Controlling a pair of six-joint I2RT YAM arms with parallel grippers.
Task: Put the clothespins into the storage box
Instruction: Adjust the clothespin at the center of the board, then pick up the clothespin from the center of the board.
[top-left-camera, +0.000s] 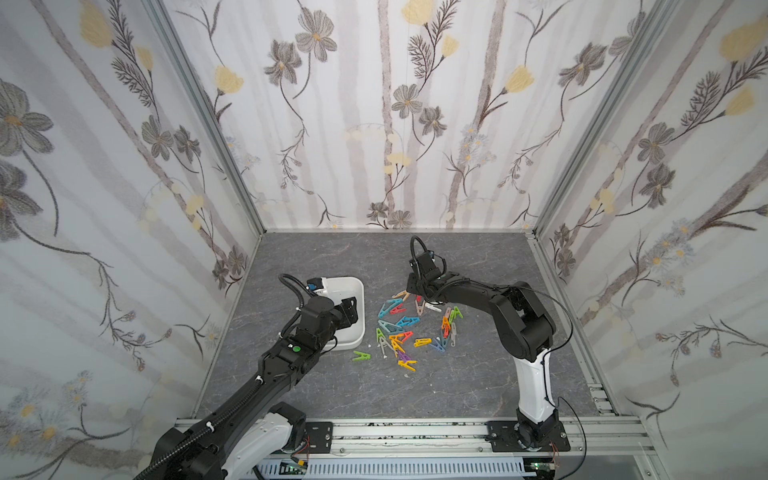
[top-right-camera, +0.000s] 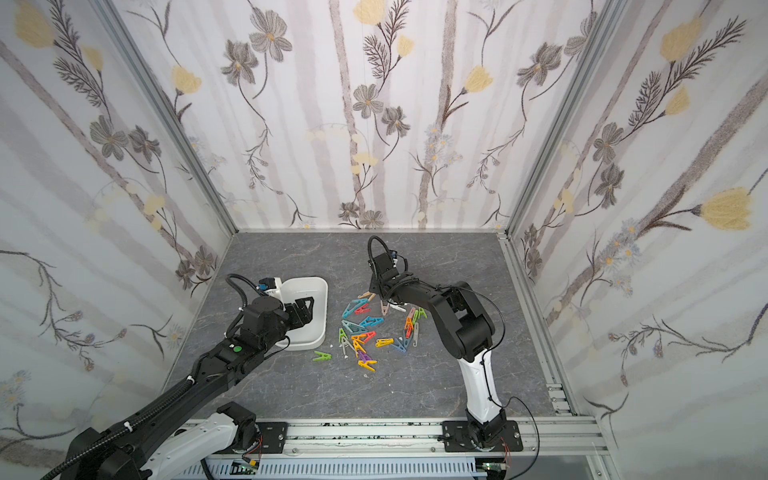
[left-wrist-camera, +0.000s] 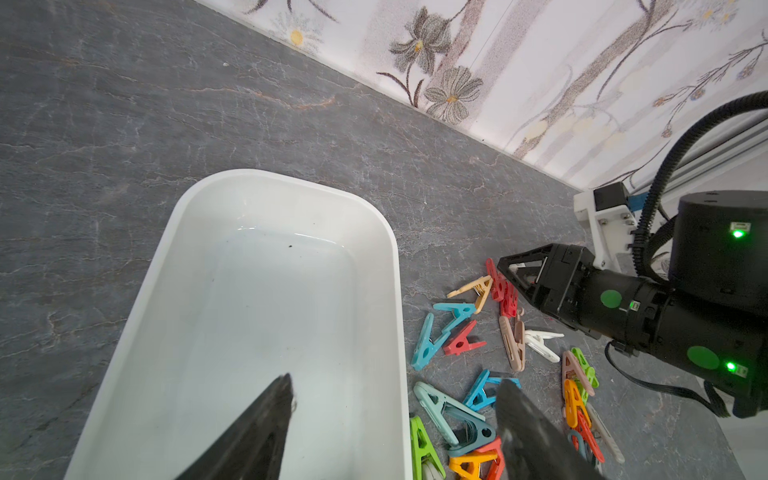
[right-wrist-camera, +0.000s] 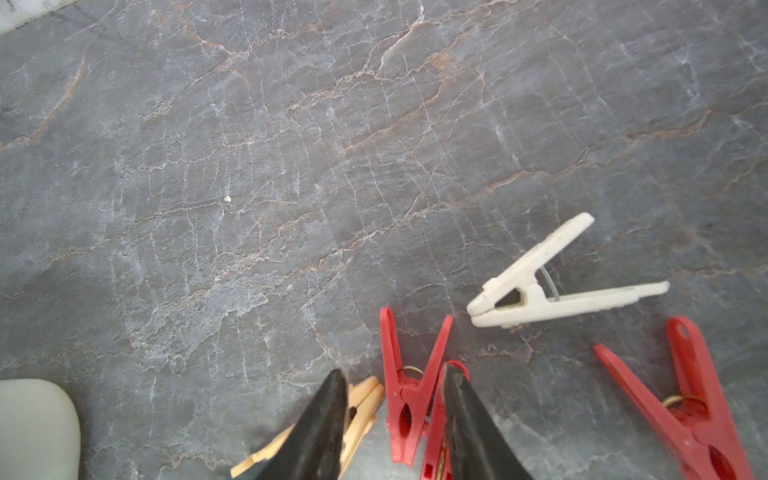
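— While the left gripper (left-wrist-camera: 395, 380) is hanging over the storage box (left-wrist-camera: 282, 178), are its fingers (left-wrist-camera: 266, 424) gripping anything?

— No. They are standing wide apart with nothing between them, and the box's white floor is showing bare in the left wrist view.

— Where are the clothespins (top-left-camera: 407, 321) lying?

— They are lying scattered on the grey bench (top-left-camera: 374, 395), between the storage box (top-left-camera: 353, 328) and the right arm (top-left-camera: 519, 324), as both top views are showing. A green clothespin (top-left-camera: 360, 355) is lying apart from the pile, near the box's front corner.

— What is the right gripper (right-wrist-camera: 395, 374) doing?

— It is reaching down at the far end of the pile. In the right wrist view its fingers (right-wrist-camera: 324, 424) are standing partly apart, straddling a red clothespin (right-wrist-camera: 405, 399) without pinching it. A beige clothespin (right-wrist-camera: 365, 399) is lying just beside one finger, and a second red one is touching the other. A white clothespin (right-wrist-camera: 540, 291) is lying near them, not touching.
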